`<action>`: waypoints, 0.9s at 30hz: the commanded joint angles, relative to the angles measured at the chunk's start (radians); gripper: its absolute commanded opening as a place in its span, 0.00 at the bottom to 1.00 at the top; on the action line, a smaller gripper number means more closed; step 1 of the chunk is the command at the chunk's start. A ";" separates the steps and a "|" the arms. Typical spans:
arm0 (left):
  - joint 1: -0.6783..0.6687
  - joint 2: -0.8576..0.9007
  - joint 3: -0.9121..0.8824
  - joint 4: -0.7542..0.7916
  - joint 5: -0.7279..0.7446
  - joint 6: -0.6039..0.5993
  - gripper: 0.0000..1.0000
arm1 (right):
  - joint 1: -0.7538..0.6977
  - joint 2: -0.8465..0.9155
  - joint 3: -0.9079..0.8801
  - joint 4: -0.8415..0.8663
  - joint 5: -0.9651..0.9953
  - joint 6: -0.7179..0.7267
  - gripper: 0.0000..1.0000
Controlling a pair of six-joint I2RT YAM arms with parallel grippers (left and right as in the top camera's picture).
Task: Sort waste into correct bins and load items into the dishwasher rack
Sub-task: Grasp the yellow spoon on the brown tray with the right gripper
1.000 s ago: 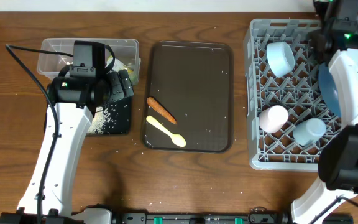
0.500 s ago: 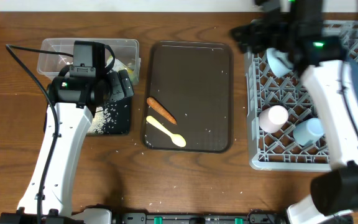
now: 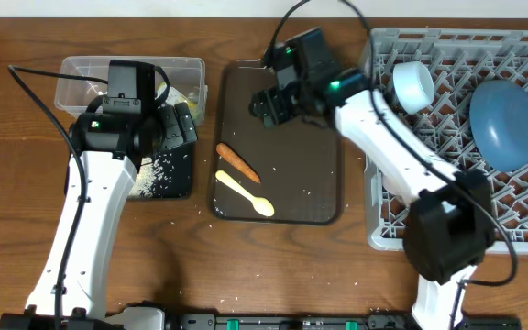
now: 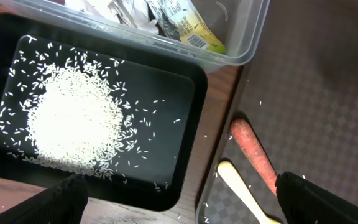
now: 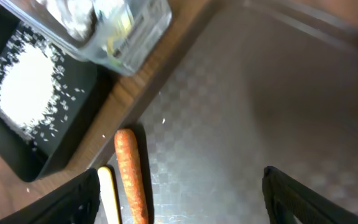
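— Lying where, the carrot (image 3: 237, 162)?
— On the brown tray (image 3: 319, 137), left side, with a yellow spoon (image 3: 244, 193) just beside it on the near side. Nothing covers it.
— Around that?
— Left: a black tray (image 3: 181, 186) of rice (image 4: 73, 118). Beyond it is a tub (image 3: 76, 69) holding paper (image 4: 129, 12) and a packet (image 4: 188, 28). Right: the rack (image 3: 379, 197) with cups (image 3: 504, 124) and bowl (image 3: 413, 84).
— Grippers?
— The right gripper (image 5: 180, 183) hangs over the brown tray's far left, the left gripper (image 4: 180, 190) over the black tray's right edge. Both have their fingers spread and are empty.
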 commanded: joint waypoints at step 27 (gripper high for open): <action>0.005 0.005 0.005 -0.002 -0.012 0.002 0.99 | 0.265 0.199 -0.006 -0.434 0.072 -0.024 0.75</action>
